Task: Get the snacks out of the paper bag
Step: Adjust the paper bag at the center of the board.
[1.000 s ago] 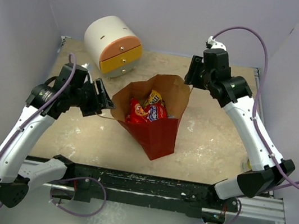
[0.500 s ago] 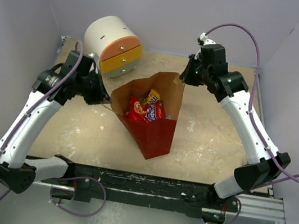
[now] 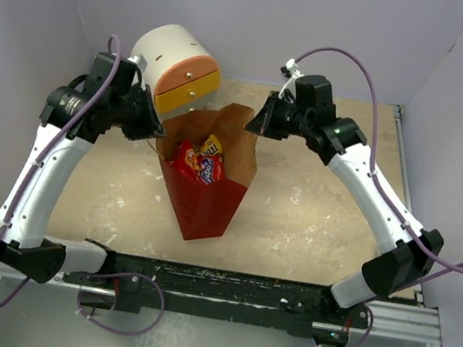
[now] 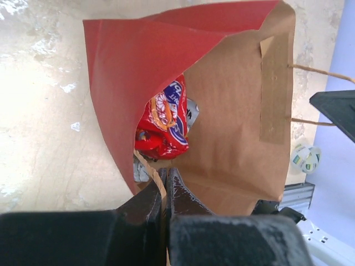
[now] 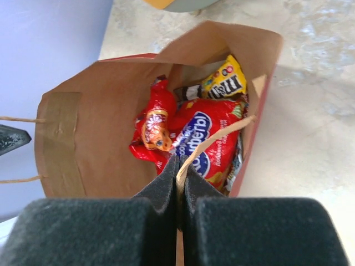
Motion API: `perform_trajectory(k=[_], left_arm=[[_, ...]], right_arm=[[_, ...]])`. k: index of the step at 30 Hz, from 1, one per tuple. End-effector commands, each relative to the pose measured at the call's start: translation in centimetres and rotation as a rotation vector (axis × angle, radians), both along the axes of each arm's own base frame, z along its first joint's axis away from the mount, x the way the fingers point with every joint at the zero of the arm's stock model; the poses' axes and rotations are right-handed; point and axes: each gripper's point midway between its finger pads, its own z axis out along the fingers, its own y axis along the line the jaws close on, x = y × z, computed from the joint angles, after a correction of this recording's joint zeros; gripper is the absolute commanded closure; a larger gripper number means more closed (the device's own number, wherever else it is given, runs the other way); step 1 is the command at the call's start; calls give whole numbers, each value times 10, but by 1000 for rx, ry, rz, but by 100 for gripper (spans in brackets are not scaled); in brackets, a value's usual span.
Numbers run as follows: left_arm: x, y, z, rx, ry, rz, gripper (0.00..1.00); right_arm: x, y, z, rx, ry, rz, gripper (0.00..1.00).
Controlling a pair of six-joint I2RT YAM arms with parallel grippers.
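Observation:
The paper bag, red outside and brown inside, stands mouth-up at the table's middle, tilted, held between both arms. My left gripper is shut on the bag's thin twisted handle at its left rim. My right gripper is shut on the opposite handle. Inside lie the snacks: a big red bag with a blue-white logo, a yellow packet and a small red-orange packet. The left wrist view shows the red packet deep in the bag.
A white cylindrical drawer unit with orange and yellow fronts stands just behind the bag's left rim, close to my left gripper. A small tape roll lies on the table beyond the bag. Lilac walls enclose the table on three sides.
Both grippers went from open to shut, each on a bag handle. The right arm and the bag have shifted left and the left arm toward the back, and the bag's mouth is pulled narrower.

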Motion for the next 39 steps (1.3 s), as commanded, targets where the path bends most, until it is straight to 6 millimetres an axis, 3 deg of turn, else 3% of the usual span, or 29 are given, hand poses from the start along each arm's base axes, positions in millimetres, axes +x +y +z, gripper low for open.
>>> perform_trajectory(k=[1,5,9,11,17,22,29,32,39], left_arm=[[13,14,55,25,-196,38,98],[18,26,61,85,-213,74,97],[29,28,79,99,-268,90,97],[34,25,89,88,-294,82,98],[47,-8,91,-21,-313,-45,100],[43,-32,81,-128,-307,-137,100],[35,-62,91,-287,-359,-266,100],[44,-53,95,-242,-383,-220,100],[78,2,93,20,-346,58,100]], right_arm=[[-16,25,57,192,-112,73,100],[-22,36,58,228,-101,108,100],[-32,44,59,298,-76,133,100],[-39,49,47,341,-29,153,100],[-60,50,18,347,60,183,100],[-79,30,-12,237,104,174,100],[-97,10,-40,130,71,217,97],[-106,14,-49,104,102,304,97],[-77,50,-19,89,-63,493,97]])
